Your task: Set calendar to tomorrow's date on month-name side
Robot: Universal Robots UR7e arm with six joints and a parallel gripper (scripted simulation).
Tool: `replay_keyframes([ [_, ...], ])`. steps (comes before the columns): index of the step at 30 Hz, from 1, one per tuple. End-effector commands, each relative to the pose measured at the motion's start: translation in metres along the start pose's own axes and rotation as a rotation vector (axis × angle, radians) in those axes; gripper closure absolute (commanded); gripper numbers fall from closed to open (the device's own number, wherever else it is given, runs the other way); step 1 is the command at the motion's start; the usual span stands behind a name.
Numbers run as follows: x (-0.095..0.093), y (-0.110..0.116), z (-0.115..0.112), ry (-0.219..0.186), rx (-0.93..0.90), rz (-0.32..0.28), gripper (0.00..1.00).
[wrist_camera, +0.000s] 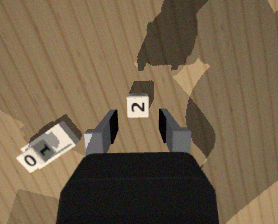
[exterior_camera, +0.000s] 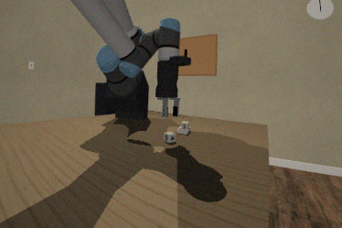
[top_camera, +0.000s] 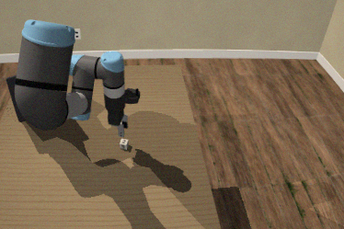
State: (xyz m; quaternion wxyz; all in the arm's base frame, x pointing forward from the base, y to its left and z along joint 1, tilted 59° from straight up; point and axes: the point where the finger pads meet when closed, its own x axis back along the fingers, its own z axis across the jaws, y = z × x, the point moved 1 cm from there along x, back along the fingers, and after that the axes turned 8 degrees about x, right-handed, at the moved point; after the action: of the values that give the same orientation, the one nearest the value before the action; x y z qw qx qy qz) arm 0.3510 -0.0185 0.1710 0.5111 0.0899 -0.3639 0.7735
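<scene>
A loose white cube lies on the table with a 2 on its top face, turned sideways in the wrist view. My gripper is open and empty, pointing down above this cube, its fingers to either side of it in the wrist view. The small white tray stands to the left there. A second cube stands at the tray's far-left end, a 0 on top and a 1 on its shaded side. The tray's other place is bare. The top view does not show the tray.
The wooden table carries dark arm shadows around the cube and tray. In the exterior view, the tray stands behind and to the right of the loose cube. The table's right edge is farther right. A wall, a board and a clock are behind.
</scene>
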Motion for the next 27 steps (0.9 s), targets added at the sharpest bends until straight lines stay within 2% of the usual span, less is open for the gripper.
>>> replay_keyframes([
  [1, 0.0002, -0.0001, 0.0, 0.0, 0.0, 0.001, 0.13],
  [27, -0.0065, -0.0002, -0.0001, 0.0, -0.001, 0.0, 0.13],
])
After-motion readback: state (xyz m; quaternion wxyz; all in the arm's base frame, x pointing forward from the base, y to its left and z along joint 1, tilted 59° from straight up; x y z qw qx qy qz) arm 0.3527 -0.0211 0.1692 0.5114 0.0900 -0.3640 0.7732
